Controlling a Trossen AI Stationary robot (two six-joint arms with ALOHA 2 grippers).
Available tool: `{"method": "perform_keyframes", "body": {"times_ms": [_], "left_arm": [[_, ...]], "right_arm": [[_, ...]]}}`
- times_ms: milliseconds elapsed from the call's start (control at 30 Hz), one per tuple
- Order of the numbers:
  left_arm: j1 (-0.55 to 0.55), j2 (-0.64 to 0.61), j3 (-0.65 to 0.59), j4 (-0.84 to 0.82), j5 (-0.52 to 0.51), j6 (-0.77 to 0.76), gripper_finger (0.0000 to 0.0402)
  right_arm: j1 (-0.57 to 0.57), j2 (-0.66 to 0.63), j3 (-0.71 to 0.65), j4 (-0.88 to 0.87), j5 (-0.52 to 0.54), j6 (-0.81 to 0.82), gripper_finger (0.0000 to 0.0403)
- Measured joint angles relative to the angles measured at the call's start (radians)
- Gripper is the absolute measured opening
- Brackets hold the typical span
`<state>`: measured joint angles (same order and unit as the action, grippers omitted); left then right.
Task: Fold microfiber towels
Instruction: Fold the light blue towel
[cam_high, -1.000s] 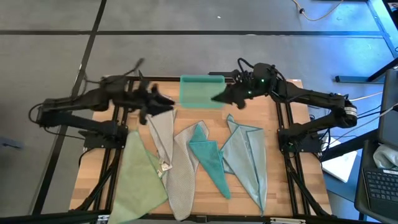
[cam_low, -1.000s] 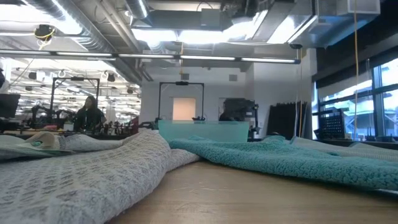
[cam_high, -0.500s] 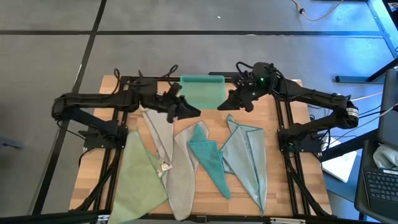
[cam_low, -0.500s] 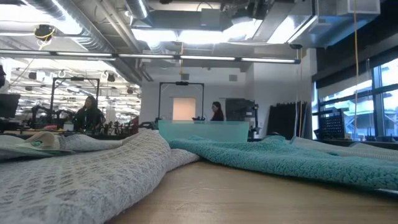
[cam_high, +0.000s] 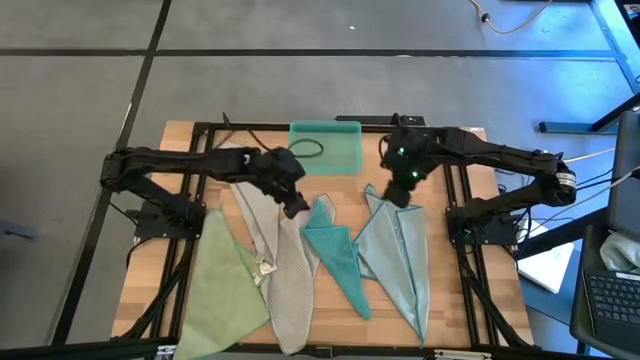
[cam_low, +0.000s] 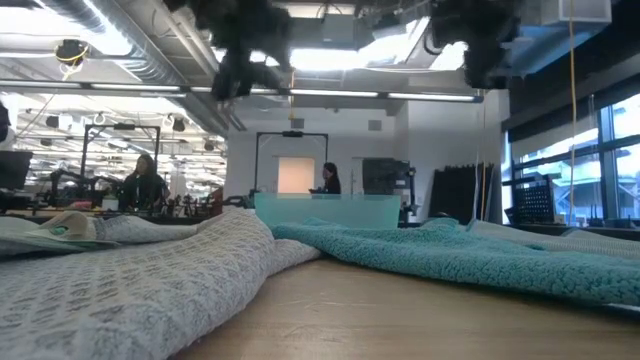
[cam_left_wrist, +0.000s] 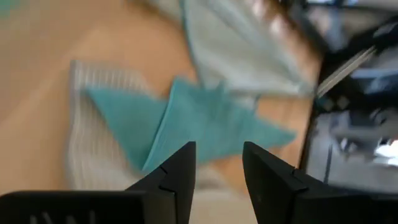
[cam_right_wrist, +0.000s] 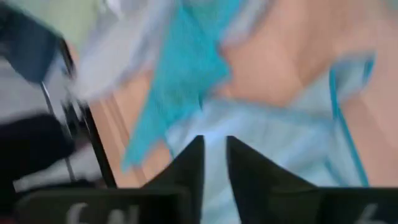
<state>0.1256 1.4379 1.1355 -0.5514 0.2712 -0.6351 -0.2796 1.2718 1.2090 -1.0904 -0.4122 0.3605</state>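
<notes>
Several microfiber towels lie spread on the wooden table (cam_high: 190, 150), overlapping at their edges: pale green (cam_high: 225, 290), light grey (cam_high: 282, 275), teal (cam_high: 338, 258) and pale blue-green (cam_high: 402, 262). My left gripper (cam_high: 297, 210) hangs open above the grey towel's far end, pointing down at a slant; the left wrist view shows the teal towel (cam_left_wrist: 186, 118) ahead of it (cam_left_wrist: 217, 168). My right gripper (cam_high: 398, 197) hangs above the blue-green towel's far tip (cam_right_wrist: 273, 143). It (cam_right_wrist: 214, 162) is open by a narrow gap. Nothing is between either gripper's fingers.
A rigid teal bin (cam_high: 325, 147) stands at the middle of the far edge with a dark loop of my left arm's cable (cam_high: 308, 150) above it. Black frame rails (cam_high: 455, 200) run along the table's sides. People (cam_low: 327, 178) show far off in the room behind.
Both grippers have come down and tipped from nearly level to pointing steeply down. My left gripper has moved slightly toward the near edge, over the grey towel's far end. My right gripper has swung from beside the bin toward the near edge. The towels have not moved.
</notes>
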Motion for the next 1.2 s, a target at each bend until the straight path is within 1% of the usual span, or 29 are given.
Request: {"method": "perform_keyframes", "body": {"times_ms": [67,200,300,400,567,667,733,800,900,1000,1100,1133,1200], "left_arm": [[-0.005,0.037,0.000,-0.061,0.016,0.009,0.0124],[-0.023,0.111,0.000,-0.178,0.019,0.022,0.0124],[-0.036,0.148,-0.001,-0.230,-0.012,0.040,0.0124],[-0.045,0.166,-0.001,-0.234,-0.042,0.040,0.0124],[-0.043,0.187,0.000,-0.218,-0.034,-0.014,0.0124],[-0.054,0.192,-0.001,-0.138,0.010,-0.003,0.0124],[-0.079,0.189,-0.001,-0.032,0.028,0.067,0.0124],[-0.115,0.186,-0.001,0.044,0.024,0.177,0.0124],[-0.170,0.195,0.000,0.105,-0.021,0.366,0.0124],[-0.212,0.225,-0.001,0.115,-0.116,0.522,0.0124],[-0.231,0.257,0.000,0.138,-0.246,0.601,0.0124],[-0.232,0.270,-0.001,0.147,-0.271,0.620,0.0124],[-0.230,0.300,0.000,0.193,-0.280,0.659,0.0124]], "right_arm": [[0.021,-0.003,-0.001,-0.050,0.001,0.006,0.0119],[0.060,-0.007,-0.002,-0.059,0.003,0.074,0.0186],[0.092,-0.007,-0.002,-0.053,0.067,0.111,0.0225],[0.127,-0.007,-0.002,-0.053,0.153,0.136,0.0244],[0.172,-0.007,-0.002,-0.054,0.238,0.164,0.0250],[0.196,-0.007,-0.003,-0.059,0.282,0.182,0.0250],[0.212,-0.007,-0.003,-0.060,0.302,0.182,0.0250],[0.230,-0.007,-0.003,-0.065,0.318,0.190,0.0250],[0.254,-0.010,-0.003,-0.067,0.324,0.214,0.0250],[0.285,-0.016,-0.003,-0.068,0.324,0.258,0.0250],[0.322,-0.023,-0.003,-0.067,0.324,0.307,0.0246],[0.337,-0.026,-0.003,-0.067,0.325,0.327,0.0244],[0.364,-0.028,-0.003,-0.067,0.329,0.365,0.0240]]}}
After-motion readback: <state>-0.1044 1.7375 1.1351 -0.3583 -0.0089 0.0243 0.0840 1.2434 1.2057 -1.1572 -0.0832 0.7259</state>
